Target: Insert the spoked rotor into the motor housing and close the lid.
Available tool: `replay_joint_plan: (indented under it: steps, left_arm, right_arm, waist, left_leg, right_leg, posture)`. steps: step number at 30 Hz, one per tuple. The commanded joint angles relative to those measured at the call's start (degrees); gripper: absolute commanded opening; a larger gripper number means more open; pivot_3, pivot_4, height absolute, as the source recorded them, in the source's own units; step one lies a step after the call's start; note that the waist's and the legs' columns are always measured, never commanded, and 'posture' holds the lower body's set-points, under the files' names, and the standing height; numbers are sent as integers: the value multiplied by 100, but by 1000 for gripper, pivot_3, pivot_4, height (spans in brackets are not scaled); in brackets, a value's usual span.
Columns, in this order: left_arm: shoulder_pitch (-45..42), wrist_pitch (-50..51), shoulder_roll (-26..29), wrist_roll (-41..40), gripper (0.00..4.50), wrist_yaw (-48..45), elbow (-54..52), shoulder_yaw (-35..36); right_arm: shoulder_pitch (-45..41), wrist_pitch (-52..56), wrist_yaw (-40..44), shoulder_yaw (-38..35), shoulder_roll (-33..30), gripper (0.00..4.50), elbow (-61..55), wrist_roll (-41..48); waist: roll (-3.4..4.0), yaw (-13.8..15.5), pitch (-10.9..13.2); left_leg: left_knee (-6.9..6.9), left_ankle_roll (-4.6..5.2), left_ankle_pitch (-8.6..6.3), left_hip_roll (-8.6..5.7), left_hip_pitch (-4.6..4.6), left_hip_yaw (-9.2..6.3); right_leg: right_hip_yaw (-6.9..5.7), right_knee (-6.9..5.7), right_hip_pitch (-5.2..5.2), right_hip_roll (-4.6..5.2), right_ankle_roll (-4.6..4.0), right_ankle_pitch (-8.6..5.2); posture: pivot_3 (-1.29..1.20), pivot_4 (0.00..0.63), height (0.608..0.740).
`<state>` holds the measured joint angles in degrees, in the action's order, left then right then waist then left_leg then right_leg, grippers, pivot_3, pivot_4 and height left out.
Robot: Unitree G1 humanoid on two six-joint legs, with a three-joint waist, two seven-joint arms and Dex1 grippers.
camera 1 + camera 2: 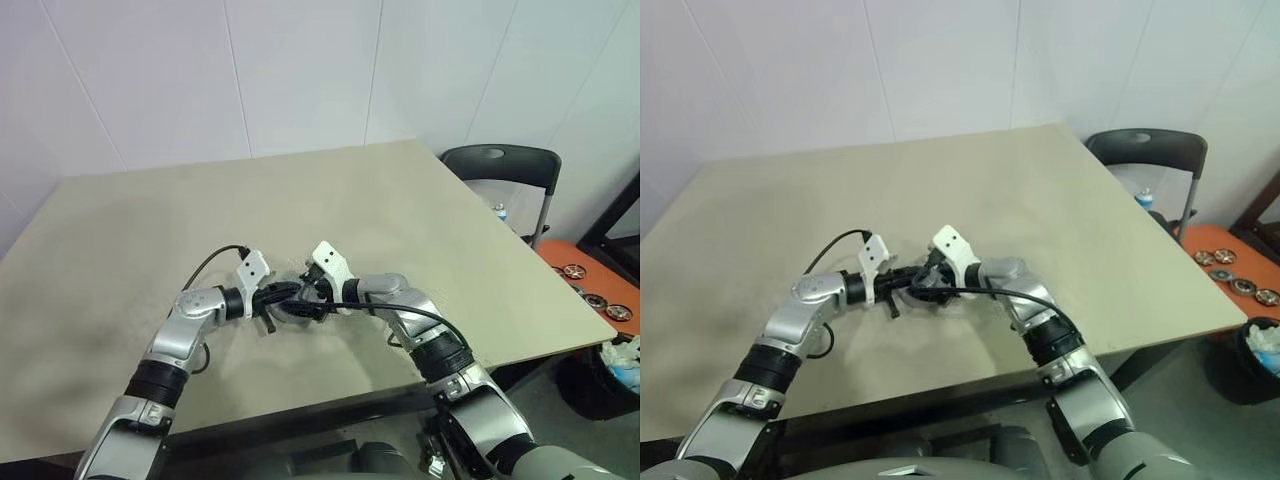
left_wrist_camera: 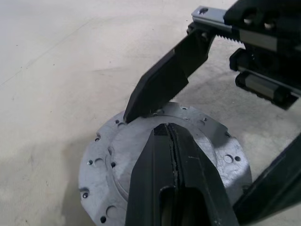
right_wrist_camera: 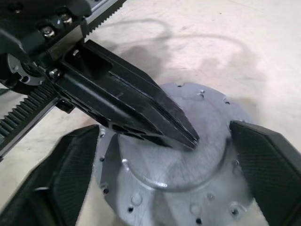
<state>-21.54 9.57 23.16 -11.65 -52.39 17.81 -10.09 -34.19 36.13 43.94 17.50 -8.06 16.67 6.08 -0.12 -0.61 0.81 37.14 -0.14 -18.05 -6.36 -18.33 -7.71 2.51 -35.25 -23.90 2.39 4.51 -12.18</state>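
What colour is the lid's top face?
Plain light grey metal, dotted with small dark holes; the lid shows best in the right wrist view.

Lid (image 2: 117, 155) centre hole covered by pressed-together left gripper (image 2: 170, 134) fingers. Motor housing under the lid, windings concealed; spoked rotor not discernible. Lid's near edge cut off in both wrist views. Small round parts (image 1: 590, 290) on orange surface at frame edge, too small to identify.

The two head views look forward and down from above the desk's (image 1: 400, 220) near edge, taking in the whole top and both arms. Each wrist view sits very near the lid (image 2: 117, 160), facing it from opposite sides; all views share that spot.
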Motion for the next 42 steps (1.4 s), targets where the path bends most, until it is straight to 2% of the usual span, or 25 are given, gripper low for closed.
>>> replay_joint_plan:
  steps: [1,5,9,13,25,35,42]
  left_arm:
    - [199,230,55,227,0,-65,190,-200]
    - [205,244,63,201,0,-72,103,-182]
    - [205,225,64,204,0,-109,78,-205]
    - [157,191,42,245,0,-135,101,-244]
    - [-305,-174,102,662,0,52,639,-242]
    - [-308,-382,818,684,0,166,993,227]
    - [-270,-500,832,629,0,199,1087,396]
  right_arm:
    - [-56,174,68,-335,-59,4473,34,292]
    - [-26,725,281,-894,-295,4473,104,816]
    - [159,1428,368,-1125,-663,4473,275,1076]
    - [264,1905,193,-1280,-695,4473,378,1219]
    - [-325,2229,-463,-1662,589,4473,655,1644]
    - [-508,2298,-587,-1843,835,4473,986,1786]
    - [-579,2456,-551,-1953,849,4473,1218,1917]
  waist:
    - [1,0,0]
    - [0,0,1]
    - [1,28,1]
    - [22,8,-10]
    - [22,-17,-9]
    - [29,-149,-3]
    - [18,-155,-4]
  left_leg:
    - [0,-1,0,1,5,0]
    - [1,0,0,4,22,-5]
    - [2,1,-1,-1,24,-9]
    - [-2,2,-1,3,25,-9]
    - [-3,0,0,14,53,-8]
    - [-15,-1,0,22,27,-6]
    - [-8,-4,2,0,-50,-5]
  right_leg:
    - [0,-2,5,0,0,0]
    - [-4,0,28,-2,1,-1]
    - [-8,9,37,3,2,-2]
    - [-7,9,36,3,3,-2]
    - [-6,2,58,-9,16,-11]
    - [3,-1,19,-22,4,-3]
    - [3,-6,-58,1,1,-1]
  posture:
    - [0,0,740]
    - [0,0,740]
    - [0,0,740]
    - [0,0,740]
    - [0,0,740]
    - [0,0,740]
    - [0,0,740]
